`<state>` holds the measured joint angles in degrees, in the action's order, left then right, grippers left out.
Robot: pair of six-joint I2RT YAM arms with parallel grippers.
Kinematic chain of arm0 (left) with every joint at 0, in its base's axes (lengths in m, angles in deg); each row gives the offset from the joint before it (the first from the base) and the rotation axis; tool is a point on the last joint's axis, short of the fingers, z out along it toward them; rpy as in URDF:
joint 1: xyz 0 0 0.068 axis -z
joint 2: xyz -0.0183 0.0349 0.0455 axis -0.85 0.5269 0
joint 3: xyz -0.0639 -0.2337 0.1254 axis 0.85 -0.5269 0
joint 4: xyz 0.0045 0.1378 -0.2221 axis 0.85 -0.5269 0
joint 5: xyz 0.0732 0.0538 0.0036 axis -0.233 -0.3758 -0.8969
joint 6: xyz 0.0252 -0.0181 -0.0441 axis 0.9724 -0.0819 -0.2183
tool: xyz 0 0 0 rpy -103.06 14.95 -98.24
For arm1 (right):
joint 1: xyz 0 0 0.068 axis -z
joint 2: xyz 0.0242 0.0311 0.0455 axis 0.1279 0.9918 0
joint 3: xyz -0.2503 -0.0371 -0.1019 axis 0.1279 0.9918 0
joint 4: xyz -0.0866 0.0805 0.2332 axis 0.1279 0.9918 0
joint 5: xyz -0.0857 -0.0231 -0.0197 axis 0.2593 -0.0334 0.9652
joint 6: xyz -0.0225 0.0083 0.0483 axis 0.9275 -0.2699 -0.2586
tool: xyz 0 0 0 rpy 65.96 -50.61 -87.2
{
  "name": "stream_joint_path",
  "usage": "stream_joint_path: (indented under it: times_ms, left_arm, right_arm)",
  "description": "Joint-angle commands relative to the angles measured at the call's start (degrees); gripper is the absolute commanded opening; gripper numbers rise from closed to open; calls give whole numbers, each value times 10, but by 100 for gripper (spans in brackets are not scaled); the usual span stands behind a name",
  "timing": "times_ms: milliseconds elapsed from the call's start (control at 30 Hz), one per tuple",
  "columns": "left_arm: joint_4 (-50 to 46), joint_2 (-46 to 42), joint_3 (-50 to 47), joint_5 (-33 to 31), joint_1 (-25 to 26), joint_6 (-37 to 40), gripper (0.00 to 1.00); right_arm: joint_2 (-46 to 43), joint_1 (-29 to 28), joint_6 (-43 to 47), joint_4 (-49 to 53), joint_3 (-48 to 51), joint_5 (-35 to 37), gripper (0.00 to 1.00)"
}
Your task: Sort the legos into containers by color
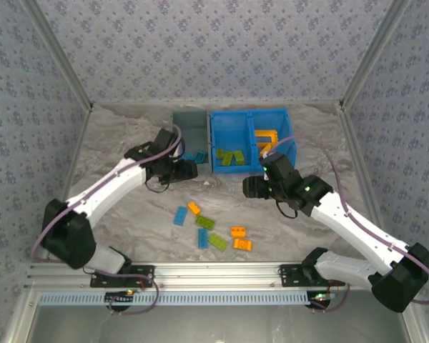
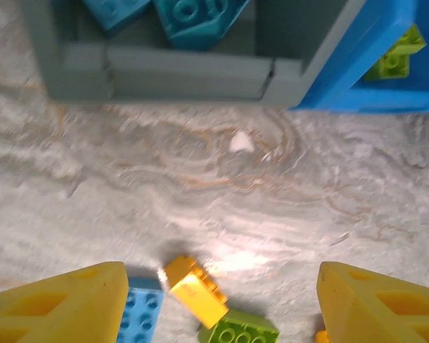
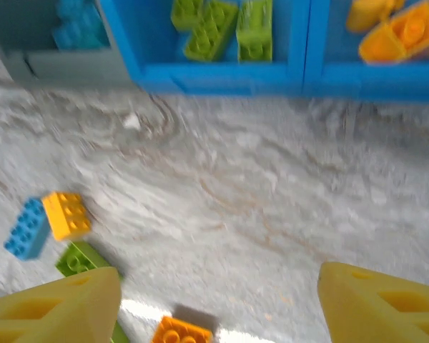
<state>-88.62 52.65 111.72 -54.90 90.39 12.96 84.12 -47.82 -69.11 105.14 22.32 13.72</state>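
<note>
Loose legos lie mid-table: blue [image 1: 179,215], orange [image 1: 194,208], lime green [image 1: 205,223] and more orange ones [image 1: 237,231]. The grey-blue container [image 1: 189,118] holds blue bricks [image 2: 196,18]. The bright blue container [image 1: 232,114] has green bricks [image 3: 214,28] in its left compartment and orange pieces [image 3: 400,28] in its right. My left gripper [image 1: 188,170] hangs open and empty just in front of the grey bin [image 2: 179,71]. An orange brick [image 2: 193,289], a blue one [image 2: 139,314] and a green one [image 2: 239,329] lie below it. My right gripper [image 1: 249,187] is open and empty in front of the blue bin [image 3: 229,75].
Patterned walls close in the table on three sides, and the two bins stand side by side at the back. An orange brick [image 3: 179,332] lies on the table under my right gripper. A metal rail [image 1: 214,275] runs along the near edge by the arm bases.
</note>
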Motion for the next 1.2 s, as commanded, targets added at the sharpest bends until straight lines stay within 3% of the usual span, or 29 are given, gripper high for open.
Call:
stream_joint_path:
  times_ms: [0, 233, 500, 667, 900, 1067, 1167]
  left_arm:
    - [49, -50, -45, -26, 2, -22, 71]
    - [-79, -101, 17, -55, 7, 7, 72]
    - [-166, -149, 80, -86, 6, 8, 74]
    - [-149, -157, 86, -100, 5, 3, 76]
    - [-64, -223, -24, -89, 8, -34, 77]
    - [-74, -233, -47, -56, 10, -45, 76]
    - [-73, -250, -62, -46, 15, -52, 76]
  right_arm:
    - [21, -47, 32, -9, 8, 0, 80]
    - [126, -141, 60, -80, -18, 38, 77]
    - [251, -207, 36, -26, -133, 73, 76]
    - [321, -217, 15, 17, -199, 33, 75]
    - [417, -227, 42, 32, -235, 22, 73]
    - [493, -209, 51, 33, -283, 3, 60]
    - [520, -201, 58, 21, -307, -2, 58]
